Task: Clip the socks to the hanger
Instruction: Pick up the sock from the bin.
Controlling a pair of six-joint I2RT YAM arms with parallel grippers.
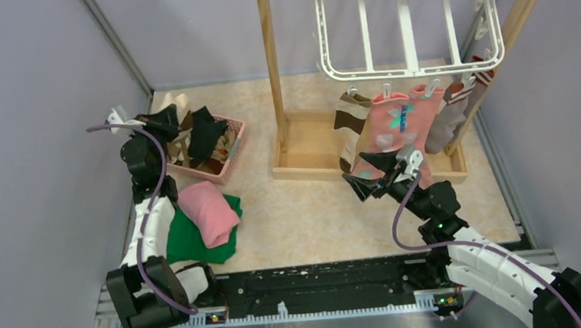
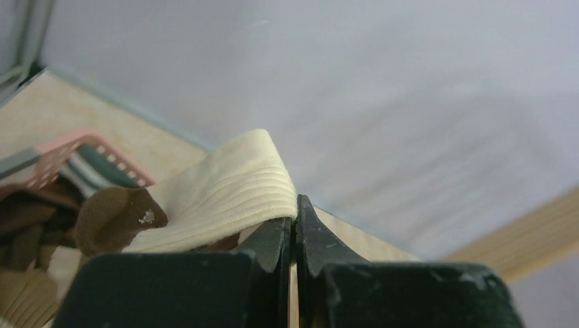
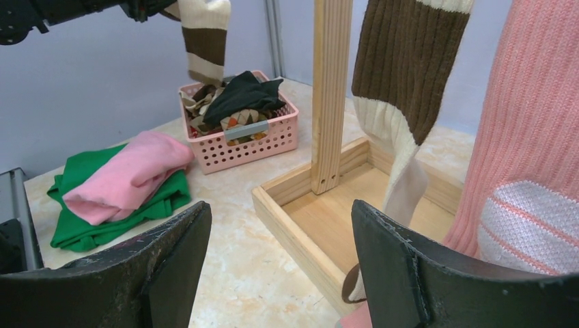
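Several fabric socks (image 1: 397,120) hung clipped on the white plastic rack hanger (image 1: 413,66). My left gripper (image 2: 295,212) pinched a cream-and-brown striped sock (image 2: 232,184) above the pink plastic basket (image 1: 235,149), which held more. My right gripper (image 3: 280,215) gaped empty.

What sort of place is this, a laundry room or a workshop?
Probably a robot test booth dressed as a laundry corner: plain grey panel walls box in the tabletop, a white plastic clip hanger with socks hangs on a wooden frame stand, and a pink plastic basket holds more socks.

Bright even overhead light, soft faint shadows, left wrist background blurred, other views sharp
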